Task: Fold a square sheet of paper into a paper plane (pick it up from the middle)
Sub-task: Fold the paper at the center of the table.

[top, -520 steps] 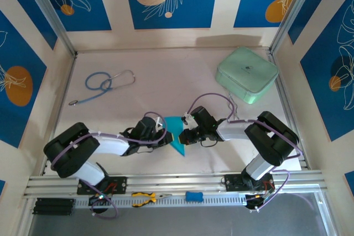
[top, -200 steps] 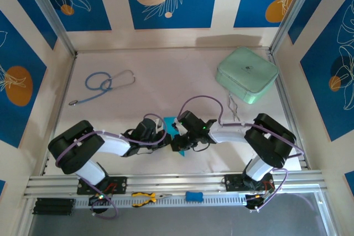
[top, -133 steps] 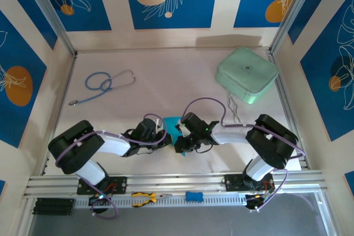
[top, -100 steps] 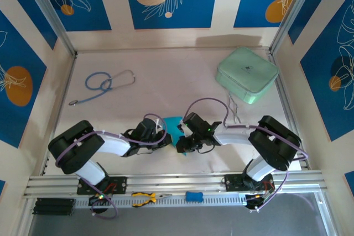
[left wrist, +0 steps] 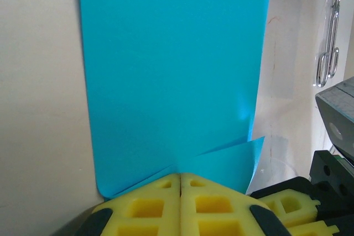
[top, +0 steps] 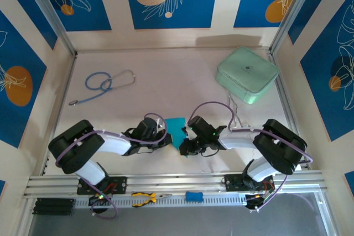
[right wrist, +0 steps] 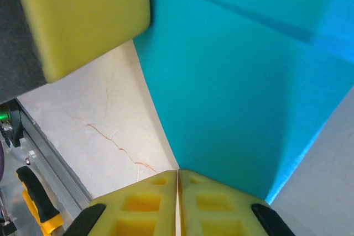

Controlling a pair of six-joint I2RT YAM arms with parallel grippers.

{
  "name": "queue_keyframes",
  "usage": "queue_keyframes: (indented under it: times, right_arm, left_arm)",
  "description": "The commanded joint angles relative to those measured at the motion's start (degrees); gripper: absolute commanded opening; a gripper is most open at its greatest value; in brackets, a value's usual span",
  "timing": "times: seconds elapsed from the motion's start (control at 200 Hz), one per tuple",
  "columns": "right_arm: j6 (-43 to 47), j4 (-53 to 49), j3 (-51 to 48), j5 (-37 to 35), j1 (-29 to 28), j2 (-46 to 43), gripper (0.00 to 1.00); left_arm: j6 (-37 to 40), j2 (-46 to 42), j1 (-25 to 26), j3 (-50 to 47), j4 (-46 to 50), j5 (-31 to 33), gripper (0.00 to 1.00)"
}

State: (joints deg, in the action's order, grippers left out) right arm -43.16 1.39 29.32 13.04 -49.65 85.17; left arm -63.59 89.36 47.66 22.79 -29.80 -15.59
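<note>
The square sheet of paper [top: 176, 129] is cyan-blue, folded, and held just above the table between the two arms. In the left wrist view the paper [left wrist: 171, 70] rises as a tall panel with two slanted flaps meeting at my left gripper [left wrist: 180, 176], whose yellow jaws are shut on its lower edge. In the right wrist view the paper [right wrist: 249, 70] spreads up and right from my right gripper [right wrist: 177, 171], shut on its corner. From above, the left gripper [top: 167, 138] and right gripper [top: 184, 143] sit close together with the sheet between them.
A mint-green case [top: 246, 74] stands at the back right, with metal forceps [top: 233, 109] in front of it. A blue-tubed stethoscope [top: 105, 84] lies at the back left. Yellow pliers [top: 145, 197] and a small blue block [top: 193, 196] rest on the front rail.
The right arm has drawn back to the right and slightly nearer, uncovering more of the paper. The left arm has stayed put, and both grippers remain shut.
</note>
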Motion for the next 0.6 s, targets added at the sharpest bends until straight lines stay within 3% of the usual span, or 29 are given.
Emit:
queue_keyframes:
  times: [0.0, 0.1, 0.32, 0.595]
  right_arm:
    - [-1.0, -2.9, -1.6, 1.4, 0.3, 0.0, 0.11]
    - [-0.9, -1.8, -1.8, 2.2, 0.9, 0.6, 0.1]
    - [-1.2, -0.9, -2.1, 2.6, 1.7, 0.3, 0.09]
    - [-1.7, -0.2, -2.6, 2.7, 2.1, 0.0, 0.09]
  left_arm:
    - [0.6, 2.5, 0.6, -0.3, 3.4, 2.0, 0.09]
    - [1.5, -1.4, 0.6, 0.5, 3.9, 2.0, 0.13]
    - [7.7, -10.0, 1.3, 5.8, 15.6, 3.6, 0.18]
    - [6.6, -5.9, 5.1, 7.9, 14.1, 1.3, 0.14]
